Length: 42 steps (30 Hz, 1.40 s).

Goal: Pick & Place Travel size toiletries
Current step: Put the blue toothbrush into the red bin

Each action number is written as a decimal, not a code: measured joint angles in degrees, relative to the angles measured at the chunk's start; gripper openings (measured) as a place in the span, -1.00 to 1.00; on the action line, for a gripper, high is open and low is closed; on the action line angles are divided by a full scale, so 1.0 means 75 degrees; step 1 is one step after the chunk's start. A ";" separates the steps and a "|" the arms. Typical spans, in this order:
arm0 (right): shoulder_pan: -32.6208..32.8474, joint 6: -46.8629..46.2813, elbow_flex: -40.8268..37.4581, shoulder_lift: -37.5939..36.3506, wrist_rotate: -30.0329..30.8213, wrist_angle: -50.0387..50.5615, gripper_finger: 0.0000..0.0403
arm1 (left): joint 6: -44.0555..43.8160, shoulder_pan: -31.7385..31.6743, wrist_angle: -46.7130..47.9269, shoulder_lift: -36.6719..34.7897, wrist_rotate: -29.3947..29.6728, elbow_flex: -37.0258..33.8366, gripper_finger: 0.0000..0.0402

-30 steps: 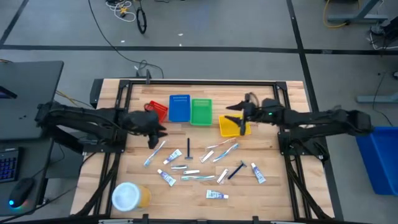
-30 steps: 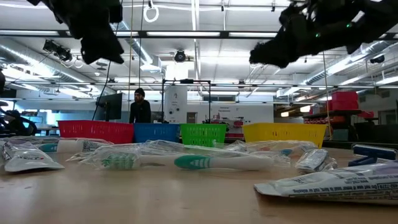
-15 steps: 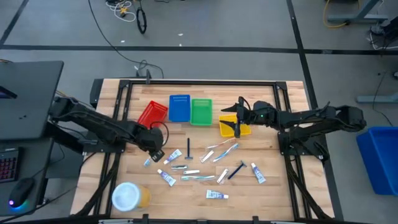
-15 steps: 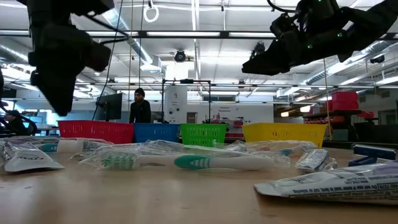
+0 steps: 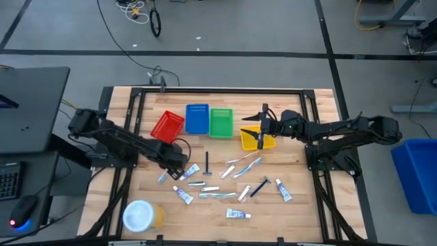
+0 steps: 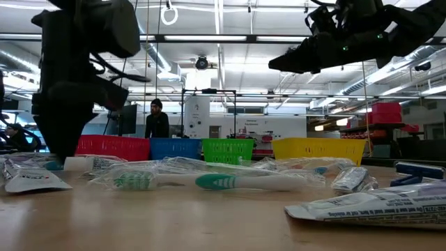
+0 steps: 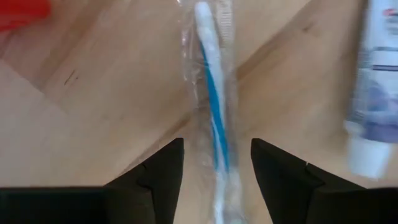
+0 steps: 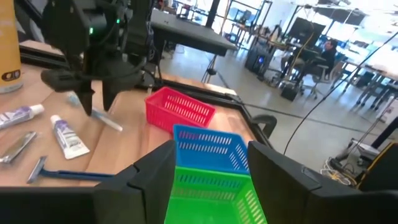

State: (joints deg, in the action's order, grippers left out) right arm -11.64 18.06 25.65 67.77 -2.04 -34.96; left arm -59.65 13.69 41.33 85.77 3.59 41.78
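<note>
- High view: your left gripper [image 5: 175, 164] is down among the toiletries on the table's [image 5: 307, 205] left side, over a wrapped toothbrush [image 5: 168, 170] that lies aslant. The rest of the toiletries [image 5: 218, 184] lie scattered across the middle of the wood, near your side. Behind them stand the red bin [image 5: 167, 126], blue bin [image 5: 197, 118], green bin [image 5: 220, 122] and yellow bin [image 5: 254, 138] in a row. The yellow jar [image 5: 142, 216] with its white lid sits at the near left corner, well apart. Your right gripper [image 5: 260, 130] hangs above the yellow bin, hiding part of it.
- Low view: the left arm fills the left side as a dark mass and blocks the red bin's [image 6: 115, 146] end; you cannot make out its fingertips here. Wrapped toothbrushes [image 6: 209, 180] lie in front of the bins. A person [image 6: 156, 120] stands far back in the room. The right arm is cut off by the top edge.
- Left wrist view: your fingers [image 7: 160, 174] stand apart, one on each side of the wrapped toothbrush [image 7: 211, 106], not gripping it. A white tube [image 7: 370, 106] lies beside it, blurred and cut off.
- Right wrist view: your right fingers [image 8: 155, 171] are spread, with nothing between them; the blue bin [image 8: 208, 149] and green bin [image 8: 214, 193] show in the gap. The left gripper [image 8: 93, 99] shows farther off, by the tubes [image 8: 65, 137].
</note>
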 joint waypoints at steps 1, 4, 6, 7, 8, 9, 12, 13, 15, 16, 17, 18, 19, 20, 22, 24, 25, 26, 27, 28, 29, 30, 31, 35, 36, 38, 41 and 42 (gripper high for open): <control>0.0000 -0.0008 0.0000 0.0000 0.0000 0.0004 0.01 | 0.0098 -0.0005 -0.0006 0.0100 0.0001 0.0000 -0.01; 0.0000 -0.0016 0.0000 0.0000 -0.0001 0.0038 -0.01 | 0.0705 -0.0005 -0.0045 0.0317 -0.0002 0.0038 -0.06; 0.0000 -0.0044 0.0000 0.0000 0.0000 0.0055 -0.02 | 0.0955 -0.0012 -0.0074 0.0410 -0.0003 0.0041 -0.13; 0.0000 -0.0115 0.0000 0.0000 -0.0002 0.0053 -0.02 | 0.0984 -0.0028 -0.0077 0.0417 0.0001 0.0041 -0.18; 0.0000 -0.0160 0.0000 0.0000 -0.0002 0.0055 -0.02 | 0.0989 -0.0029 -0.0093 0.0423 0.0001 0.0038 -0.24; 0.0000 -0.0171 0.0000 0.0000 -0.0001 0.0061 -0.02 | 0.0990 -0.0029 -0.0105 0.0421 0.0001 0.0036 -0.30; 0.0000 -0.0171 0.0000 0.0000 -0.0003 0.0098 0.00 | 0.0960 -0.0021 -0.0211 0.0336 0.0053 0.0028 -0.52; 0.0000 -0.0171 0.0000 0.0000 -0.0003 0.0126 0.01 | 0.0928 -0.0020 -0.0258 0.0299 0.0074 0.0023 -0.59; 0.0000 -0.0171 0.0000 0.0000 -0.0003 0.0172 0.03 | 0.0923 -0.0024 -0.0219 0.0277 0.0147 0.0077 -0.74; 0.0000 -0.0171 0.0000 0.0000 -0.0002 0.0175 0.04 | 0.1028 -0.0028 -0.0196 0.0277 0.0258 0.0144 -0.81; 0.0000 -0.0172 0.0000 0.0000 -0.0002 0.0175 0.05 | 0.1127 -0.0038 -0.0192 0.0259 0.0243 0.0245 -0.87; 0.0000 -0.0181 0.0000 0.0000 -0.0002 0.0175 0.05 | 0.1271 -0.0040 -0.0218 0.0236 0.0274 0.0362 -0.89; 0.0000 -0.0223 0.0000 0.0000 -0.0003 0.0174 0.06 | 0.1446 -0.0038 -0.0233 0.0225 0.0331 0.0493 -0.89; 0.0000 -0.0299 0.0000 0.0000 -0.0003 0.0172 0.07 | 0.1569 -0.0035 -0.0221 0.0225 0.0404 0.0640 -0.89; 0.0000 -0.0372 0.0000 0.0000 -0.0003 0.0172 0.07 | 0.1812 -0.0034 0.0009 0.0225 0.0778 0.1010 -0.89; 0.0000 -0.0369 0.0000 0.0000 -0.0003 0.0172 0.08 | 0.2061 -0.0105 0.0488 0.0225 0.1234 0.1486 -0.85; 0.0000 -0.0372 0.0000 0.0000 -0.0004 0.0172 0.08 | 0.2173 -0.0162 0.0918 0.0223 0.1476 0.1722 -0.83; 0.0000 -0.0372 0.0000 0.0000 -0.0003 0.0172 0.08 | 0.2219 -0.0237 0.1389 0.0222 0.1722 0.1963 -0.82; 0.0000 -0.0372 0.0000 0.0000 -0.0003 0.0172 0.08 | 0.2247 -0.0317 0.1911 0.0222 0.1976 0.2196 -0.81; 0.0000 -0.0370 0.0000 0.0000 -0.0003 0.0171 0.07 | 0.2272 -0.0401 0.2386 0.0219 0.2243 0.2436 -0.82; 0.0000 -0.0372 0.0000 0.0000 -0.0003 0.0172 0.06 | 0.2309 -0.0495 0.2781 0.0219 0.2546 0.2667 -0.83; 0.0000 -0.0372 0.0000 0.0000 -0.0003 0.0172 0.05 | 0.2380 -0.0594 0.3130 0.0217 0.2863 0.2889 -0.85; 0.0000 -0.0373 0.0000 0.0000 -0.0004 0.0172 0.04 | 0.2448 -0.0698 0.3453 0.0181 0.3163 0.3085 -0.87; 0.0000 -0.0372 0.0000 0.0000 -0.0003 0.0172 0.00 | 0.3327 -0.1236 0.3813 -0.0310 0.3714 0.3401 -0.86; 0.0000 -0.0372 0.0000 0.0000 -0.0003 0.0177 -0.01 | 0.3562 -0.1399 0.3783 -0.0508 0.3726 0.3401 -0.84; 0.0000 -0.0376 0.0000 0.0000 -0.0003 0.0215 -0.01 | 0.3870 -0.1757 0.3653 -0.0982 0.3788 0.3385 -0.82; 0.0000 -0.0488 0.0000 0.0000 -0.0003 0.0227 0.00 | 0.4306 -0.2302 0.3176 -0.1775 0.4076 0.3033 -0.83; 0.0000 -0.0520 0.0000 0.0000 -0.0006 0.0218 0.01 | 0.4466 -0.2496 0.2952 -0.2029 0.4067 0.2784 -0.84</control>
State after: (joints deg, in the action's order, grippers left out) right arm -11.64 14.15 25.65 67.77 -2.09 -33.33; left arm -26.15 -5.03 63.47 70.55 34.09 62.66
